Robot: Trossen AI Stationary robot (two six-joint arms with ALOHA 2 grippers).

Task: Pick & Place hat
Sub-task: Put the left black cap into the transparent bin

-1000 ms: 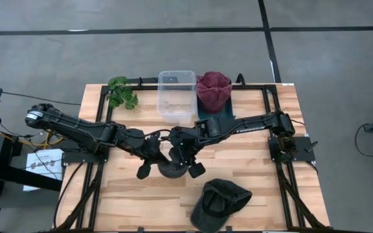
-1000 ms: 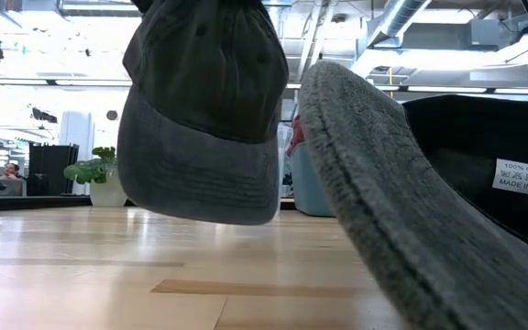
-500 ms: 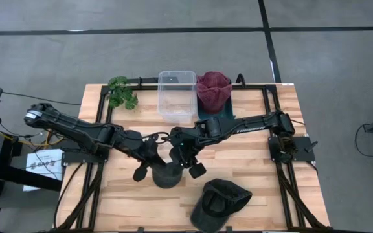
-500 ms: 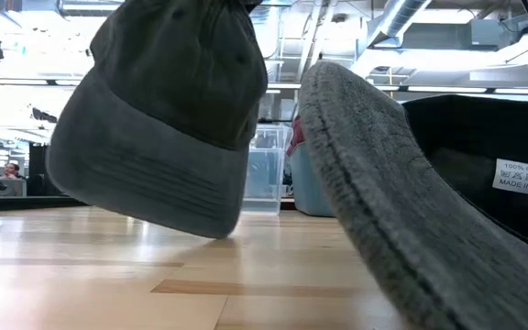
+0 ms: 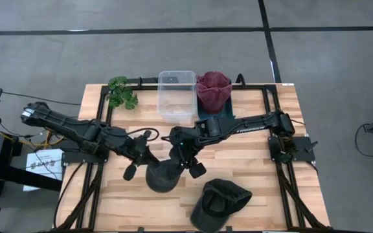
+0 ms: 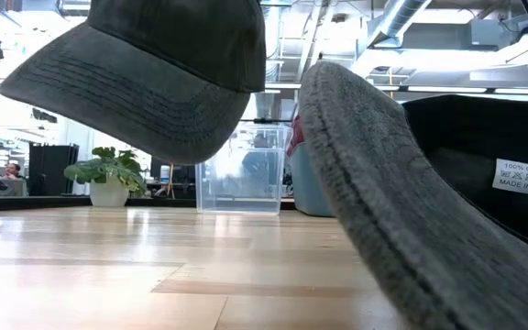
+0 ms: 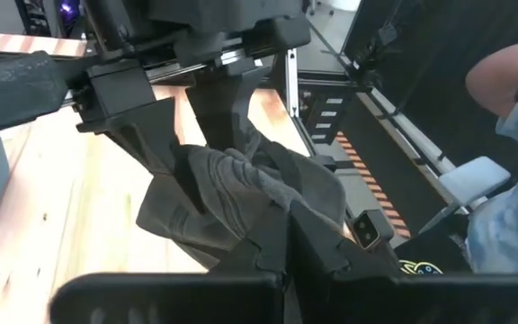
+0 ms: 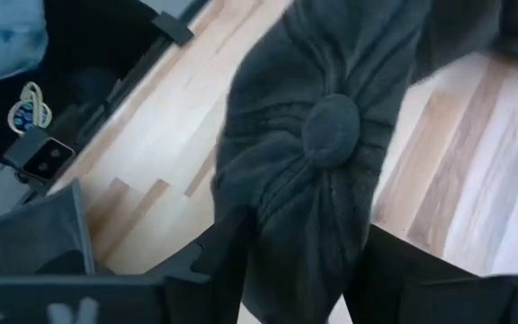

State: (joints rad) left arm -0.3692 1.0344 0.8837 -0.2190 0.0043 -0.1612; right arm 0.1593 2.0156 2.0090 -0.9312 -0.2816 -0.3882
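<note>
A dark grey cap [image 5: 162, 176] hangs lifted between my two grippers near the table's middle. In the low view the cap [image 6: 154, 64] is clear of the wood, brim pointing left. My left gripper [image 5: 142, 160] reaches in from the left and is shut on it. My right gripper [image 5: 184, 160] comes from the right and is partly open around its crown. A second dark cap [image 5: 220, 202] lies upside down near the near edge, with its brim [image 6: 374, 192] close to the low camera. My left gripper [image 7: 281, 238] pinches a bunched fold of the cap's cloth [image 7: 241, 193] between its two fingers; which part of the cap this is I cannot tell. The cap is lifted clear of the table. My right gripper [image 8: 308, 270] is closing on gathered crown cloth [image 8: 295, 225] just beside the top button [image 8: 331, 128], with the cloth filling the gap between the fingers. It comes from above, slanting from the table's right. The cap hangs clear of the table.
A clear plastic bin [image 5: 177, 96] stands at the far edge, with a maroon hat [image 5: 213, 90] on its right and a small green plant [image 5: 122, 92] on its left. Bare wood lies to the left [image 5: 109, 188] of the held cap. A person's sleeve [image 7: 511, 225] shows beyond the table.
My left gripper has moved up and a little toward the table's left, drawing the held cap with it. The cap has tipped from hanging brim-down to brim nearly level and pointing left, and has risen. My right gripper has stayed nearly in place. The left stays shut on it; the right has partly opened.
</note>
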